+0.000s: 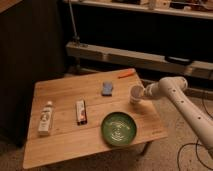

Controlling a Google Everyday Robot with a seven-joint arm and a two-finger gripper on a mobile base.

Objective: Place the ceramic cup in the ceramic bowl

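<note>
The white ceramic cup is upright near the right edge of the wooden table. My gripper reaches in from the right and is shut on the cup's right side. I cannot tell whether the cup rests on the table or hangs just above it. The dark green ceramic bowl with pale swirl marks sits on the table in front of the cup, to its left and apart from it, with nothing in it.
A white labelled bottle lies at the table's left. A red and white bar lies mid-table, a blue packet behind it, and an orange pen at the far edge. Dark shelving stands behind. Cables lie on the floor at right.
</note>
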